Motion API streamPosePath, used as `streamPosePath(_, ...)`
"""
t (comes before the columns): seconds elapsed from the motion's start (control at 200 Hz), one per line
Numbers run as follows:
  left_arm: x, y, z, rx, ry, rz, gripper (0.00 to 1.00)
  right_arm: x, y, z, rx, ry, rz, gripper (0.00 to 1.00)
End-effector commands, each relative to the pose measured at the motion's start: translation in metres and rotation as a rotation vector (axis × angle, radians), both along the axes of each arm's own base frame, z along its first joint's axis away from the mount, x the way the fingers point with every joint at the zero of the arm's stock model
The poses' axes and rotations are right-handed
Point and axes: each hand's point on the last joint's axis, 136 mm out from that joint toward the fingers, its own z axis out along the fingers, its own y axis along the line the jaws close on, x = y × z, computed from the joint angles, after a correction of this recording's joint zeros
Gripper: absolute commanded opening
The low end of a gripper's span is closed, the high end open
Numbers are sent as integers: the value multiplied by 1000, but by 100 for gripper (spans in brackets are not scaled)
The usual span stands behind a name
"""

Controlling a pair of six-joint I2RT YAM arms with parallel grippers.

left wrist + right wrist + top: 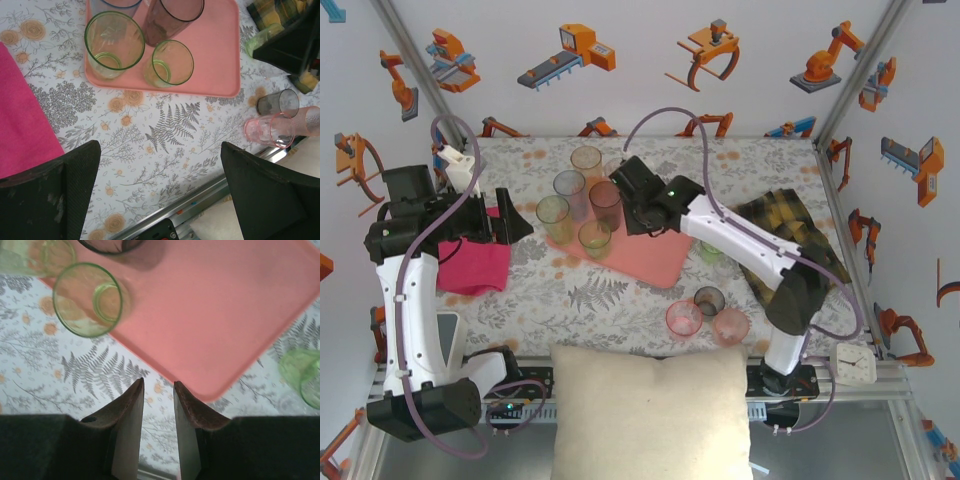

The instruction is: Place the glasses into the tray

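right claw (158,385) is hovering over the tray's (215,315) near corner. its fingers are drawn to a slim gap and are pinching nothing. left claw (160,150) is hanging spread wide and empty over the table (165,125), between the cloth (20,110) and the tray.

glasses (594,237) are standing clustered at the tray's left end. cannot tell whether the farthest one is sitting inside the rim. the tray's right half is lying bare. five are waiting outside: a green glass (302,375) and a clear one just beside the tray's right edge, and a grey glass (277,102) with two pink glasses (270,131) near the front rail.

judging the step: right arm is going for the green glass, the closest one.

notes for doing it well:
- spreading the fingers before descending, since the current gap is looking too narrow for a glass wall.
- approaching from the table side, keeping the wrist off the standing cluster.
- pinching one wall at the rim gently, as thin plastic is likely flexing.
- lifting clear of the low rim, then setting down upright on the bare half, apart from neighbours.
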Motion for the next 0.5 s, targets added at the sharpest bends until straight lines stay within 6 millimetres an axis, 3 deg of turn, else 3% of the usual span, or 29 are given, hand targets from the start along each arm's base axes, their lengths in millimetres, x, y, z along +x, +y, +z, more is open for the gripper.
streamPosePath(0.0, 2, -3, 6, -31, -2, -10, 97, -18, -55, -2, -76, 14, -113, 33)
streamPosePath(0.305, 9, -4, 2, -44, 24, -19, 97, -99, -190, -27, -156, 103, -394, 34)
streamPosePath(0.496, 13, -6, -1, -47, 39, -28, 97, -142, -246, -32, -135, 115, -545, 38)
